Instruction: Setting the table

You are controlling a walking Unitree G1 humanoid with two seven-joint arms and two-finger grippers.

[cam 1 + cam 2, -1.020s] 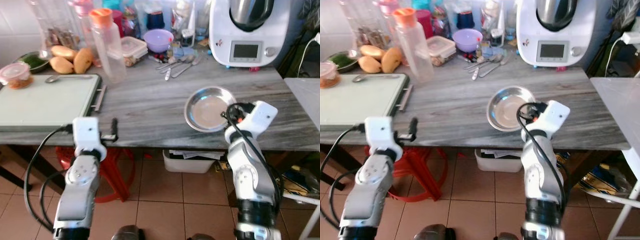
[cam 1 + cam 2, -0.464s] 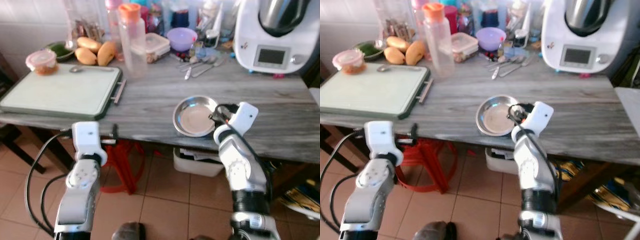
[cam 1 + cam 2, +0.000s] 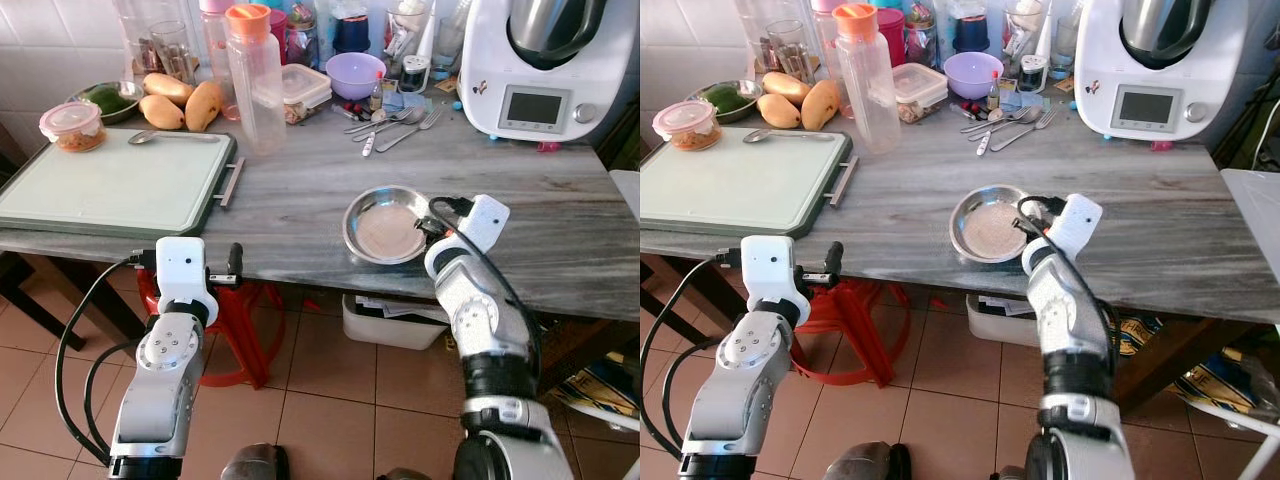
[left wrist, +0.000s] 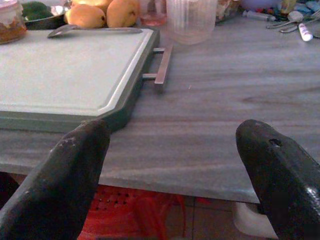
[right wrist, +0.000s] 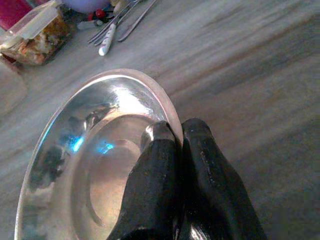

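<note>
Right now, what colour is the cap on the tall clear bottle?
Orange. The cap of the bottle shows best in the left eye view.

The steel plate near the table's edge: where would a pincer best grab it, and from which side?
By its raised rim, from the table's front edge, on the robot's right side. The steel plate lies flat and shallow, so only the thin rim offers something to pinch, one finger inside and one outside. The right pincer is shut on it just there.

The shallow round steel plate (image 5: 95,165) gleams mirror-glossy; the grey wood-grain tabletop (image 3: 300,200) looks smooth and matt; the pale green plastic cutting board (image 3: 100,185) matt.
</note>
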